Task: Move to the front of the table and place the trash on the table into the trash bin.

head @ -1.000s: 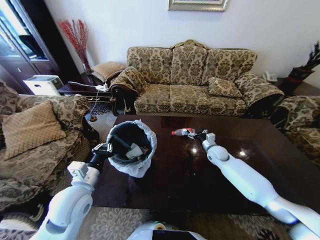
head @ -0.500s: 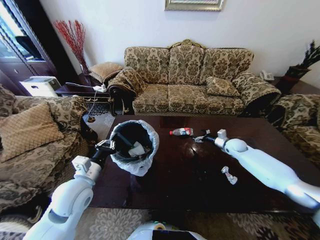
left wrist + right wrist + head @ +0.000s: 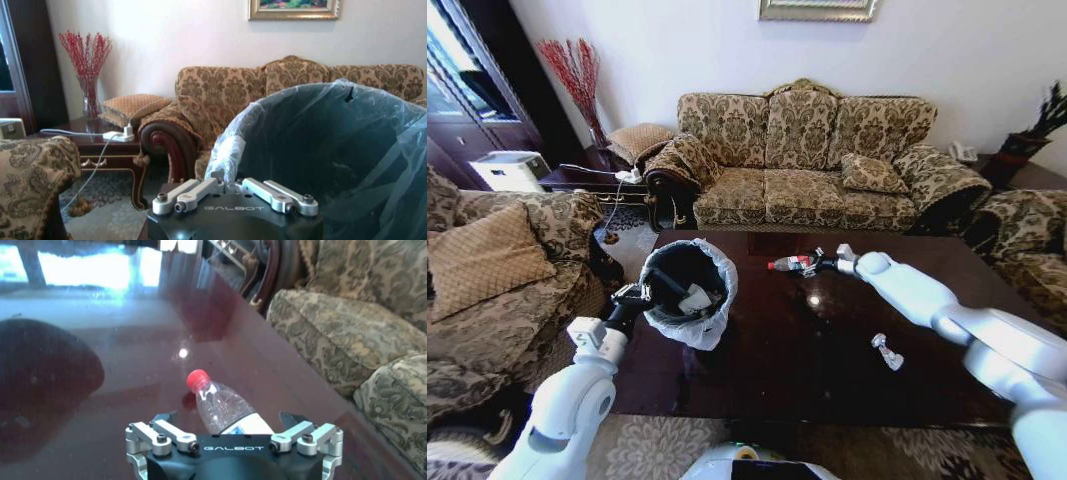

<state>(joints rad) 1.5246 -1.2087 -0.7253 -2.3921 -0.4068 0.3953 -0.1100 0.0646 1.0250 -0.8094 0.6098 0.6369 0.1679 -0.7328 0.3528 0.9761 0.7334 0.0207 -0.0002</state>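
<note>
The table [image 3: 827, 380] is dark and glossy. The trash bin [image 3: 689, 290], lined with a white bag [image 3: 233, 145], hangs tilted at the table's left edge, and my left gripper [image 3: 632, 297] is shut on its rim. White scraps [image 3: 695, 298] lie inside the bin. A clear bottle [image 3: 792, 263] with a red cap [image 3: 197, 378] lies on its side toward the far edge. My right gripper [image 3: 820, 263] is open at the bottle's base, and its fingers [image 3: 293, 421] stand on either side of the bottle [image 3: 223, 407]. A crumpled white scrap [image 3: 885, 351] lies on the table's right half.
A patterned sofa [image 3: 812, 150] stands beyond the table's far edge. An armchair with a cushion [image 3: 487, 255] is at the left and another seat [image 3: 1027, 250] at the right. A side table with a cable [image 3: 592, 178] is at the back left.
My right gripper drew away to the right of the bottle, then came back to its base. The arm's move uncovered the white scrap. The left arm and the bin barely shifted.
</note>
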